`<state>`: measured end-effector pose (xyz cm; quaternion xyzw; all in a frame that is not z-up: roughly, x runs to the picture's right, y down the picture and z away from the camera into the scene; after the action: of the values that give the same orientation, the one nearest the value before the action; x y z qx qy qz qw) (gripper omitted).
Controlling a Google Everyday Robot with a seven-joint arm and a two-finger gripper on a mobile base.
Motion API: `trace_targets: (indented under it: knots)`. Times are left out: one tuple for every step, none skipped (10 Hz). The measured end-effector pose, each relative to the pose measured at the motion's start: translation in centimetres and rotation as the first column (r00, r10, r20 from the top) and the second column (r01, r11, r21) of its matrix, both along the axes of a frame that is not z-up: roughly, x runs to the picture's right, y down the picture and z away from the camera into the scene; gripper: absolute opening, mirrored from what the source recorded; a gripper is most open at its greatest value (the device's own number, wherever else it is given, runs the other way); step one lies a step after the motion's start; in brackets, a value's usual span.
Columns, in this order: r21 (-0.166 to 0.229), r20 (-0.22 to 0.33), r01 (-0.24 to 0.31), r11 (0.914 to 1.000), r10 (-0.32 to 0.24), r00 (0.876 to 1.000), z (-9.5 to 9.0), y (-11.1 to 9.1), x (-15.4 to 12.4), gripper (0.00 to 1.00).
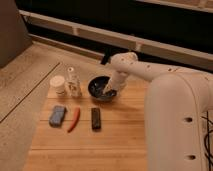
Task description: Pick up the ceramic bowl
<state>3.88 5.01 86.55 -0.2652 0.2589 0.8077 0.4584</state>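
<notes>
Bowl: the ceramic bowl (102, 88) sits on the wooden tabletop (115, 135), right of the small bottle (73, 82) and white cup (58, 85).
Gripper: the gripper (113, 91) is down at the bowl's right rim, apparently placed for a rim grasp.
Hold: cannot tell.

So the arm (150, 75) comes in from the big white body (177, 125) filling the 4 o'clock side of the view and stretches toward 10 o'clock. There's a rounded elbow-ish joint (125, 61) at the top of the reach, and from there the wrist drops down toward 7 o'clock. The gripper (111, 91) sits at the low end of that, just above center of the view, pointing down. The white casing has little dark dots along the forearm.
</notes>
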Motion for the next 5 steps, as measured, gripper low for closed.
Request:
trace_targets:
  knots:
    - [-0.002,0.004,0.013,0.9999,-0.013,1.0,0.17,0.16,-0.12,0.44]
    - [-0.002,0.004,0.022,0.9998,-0.022,1.0,0.24,0.25,0.02,0.33]
    - [-0.001,0.003,0.024,0.9997,-0.024,1.0,0.28,0.26,0.15,0.27]
    - [0.007,0.0,0.023,0.9997,-0.023,1.0,0.29,0.12,0.39,0.13]
    - [0.011,-0.002,0.022,0.9997,-0.022,1.0,0.2,0.05,0.61,0.05]
